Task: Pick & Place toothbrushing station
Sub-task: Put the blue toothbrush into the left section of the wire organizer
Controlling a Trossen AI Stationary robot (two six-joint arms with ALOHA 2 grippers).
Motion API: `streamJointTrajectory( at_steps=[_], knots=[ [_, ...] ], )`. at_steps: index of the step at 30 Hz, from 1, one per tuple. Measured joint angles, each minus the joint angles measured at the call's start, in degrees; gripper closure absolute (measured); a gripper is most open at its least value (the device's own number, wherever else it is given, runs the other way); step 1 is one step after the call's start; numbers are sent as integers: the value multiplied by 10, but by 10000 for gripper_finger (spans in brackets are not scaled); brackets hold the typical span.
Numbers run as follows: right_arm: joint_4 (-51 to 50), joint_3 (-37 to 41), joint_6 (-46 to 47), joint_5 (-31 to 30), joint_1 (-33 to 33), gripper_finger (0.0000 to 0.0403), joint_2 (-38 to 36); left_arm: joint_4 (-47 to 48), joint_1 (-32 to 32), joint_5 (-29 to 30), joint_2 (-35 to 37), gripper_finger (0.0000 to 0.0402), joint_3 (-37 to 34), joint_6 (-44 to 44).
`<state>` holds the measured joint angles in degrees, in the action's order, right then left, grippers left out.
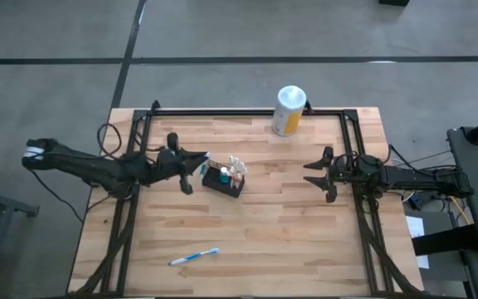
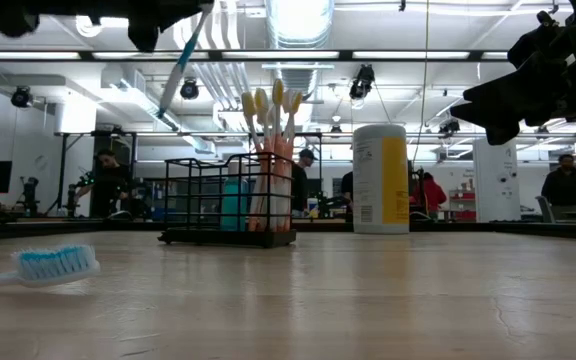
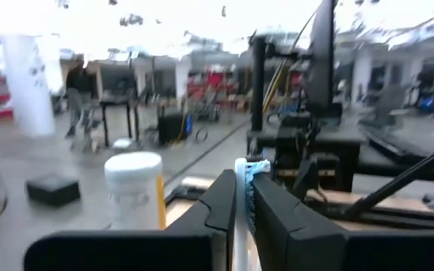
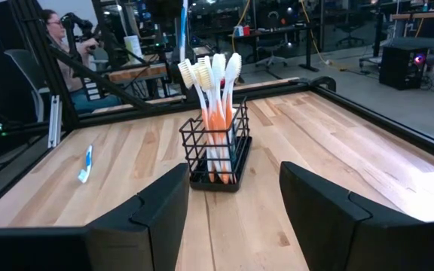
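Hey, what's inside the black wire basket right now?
The black wire basket holds a bunch of upright toothbrushes with white and orange handles, plus something teal beside them. Their lower ends overlap, so an exact count isn't clear.

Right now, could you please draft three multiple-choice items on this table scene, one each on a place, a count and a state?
1. Where does the loose blue-and-white toothbrush lie?
A. on the bare table near its front edge
B. inside the wire basket
C. on top of the canister

2. How many white-topped canisters stand on the table?
A. three
B. one
C. none

3. What is the left gripper doing?
A. hanging open and empty
B. gripping the canister
C. shut on a toothbrush

Answers: 1 A, the high view shows it lying alone on the wood, apart from the wire basket; 2 B, only one stands at the far edge; 3 C, the left wrist view shows its fingers clamped on a handle with blue bristles above them.
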<state>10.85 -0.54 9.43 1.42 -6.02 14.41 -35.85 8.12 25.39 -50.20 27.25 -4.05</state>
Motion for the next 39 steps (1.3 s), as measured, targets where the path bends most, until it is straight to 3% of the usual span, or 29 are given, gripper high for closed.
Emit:
streamJointTrajectory(
  at_steps=[4,11,21,32,39],
  knots=[
    [0,0,0,0,0,199,0,-85,-28,-56,0,370,-46,-6],
    [0,0,0,0,0,199,0,-99,-75,-94,-9,370,-62,-14],
    [0,0,0,0,0,199,0,-142,-166,-220,-39,369,-62,20],
    [0,0,0,0,0,199,0,-233,-171,-229,-101,369,-86,58],
    [0,0,0,0,0,199,0,-241,-171,-227,-113,369,-106,72]
  ],
)
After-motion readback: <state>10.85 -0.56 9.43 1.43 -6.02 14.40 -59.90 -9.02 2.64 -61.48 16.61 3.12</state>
